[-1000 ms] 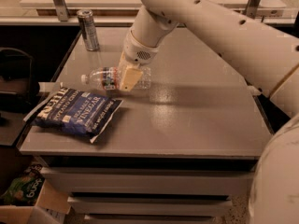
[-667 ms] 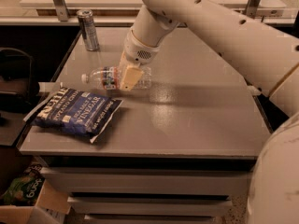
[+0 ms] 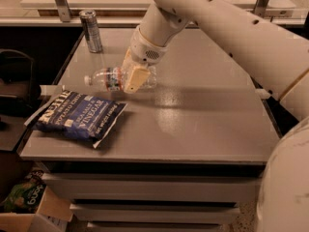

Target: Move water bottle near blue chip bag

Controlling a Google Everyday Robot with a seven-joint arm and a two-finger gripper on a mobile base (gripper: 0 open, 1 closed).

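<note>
My gripper (image 3: 133,79) is down at the middle of the water bottle (image 3: 112,79), which lies on its side on the table (image 3: 203,120). From the bottle, the blue chip bag (image 3: 79,114) lies near at 7 o'clock, and the can (image 3: 91,31) stands at 11.

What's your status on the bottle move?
Gripper at the water bottle, mid-table. Bottle lying on its side, just beyond the blue chip bag, slightly apart. Silver can at the back edge, out of the path.
</note>
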